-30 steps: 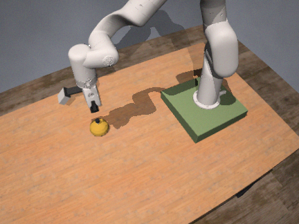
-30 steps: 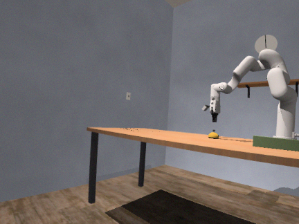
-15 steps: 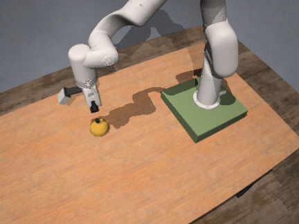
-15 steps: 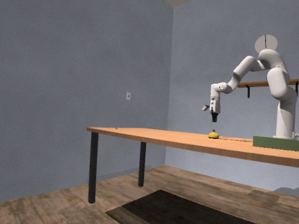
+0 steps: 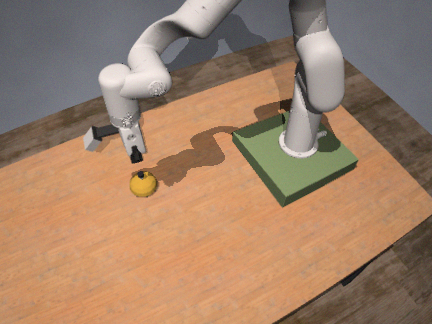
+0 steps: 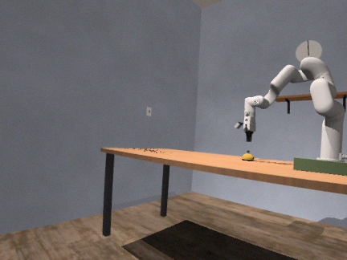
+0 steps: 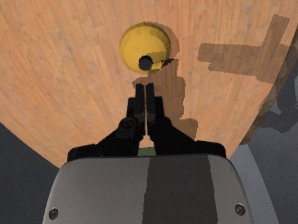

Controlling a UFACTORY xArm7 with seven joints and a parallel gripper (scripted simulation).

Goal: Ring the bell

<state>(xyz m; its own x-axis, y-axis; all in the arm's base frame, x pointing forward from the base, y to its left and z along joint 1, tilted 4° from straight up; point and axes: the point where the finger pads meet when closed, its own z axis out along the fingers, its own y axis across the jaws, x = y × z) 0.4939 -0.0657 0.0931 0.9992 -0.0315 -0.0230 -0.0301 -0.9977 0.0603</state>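
Observation:
The yellow bell [image 5: 143,184] stands upright on the wooden table, with its small dark button [image 5: 141,174] on top. It also shows in the exterior view [image 6: 247,156] and in the wrist view [image 7: 145,47], where the button [image 7: 145,63] is a dark dot. My gripper [image 5: 135,158] is shut and empty. It hangs in the air above the bell, clear of the button, with a visible gap in the exterior view [image 6: 249,139]. In the wrist view the shut fingertips point down just short of the bell.
The arm's green base plate [image 5: 294,157] lies on the table to the right of the bell. The arm's shadow falls between the bell and the base. The table edge runs along the front right.

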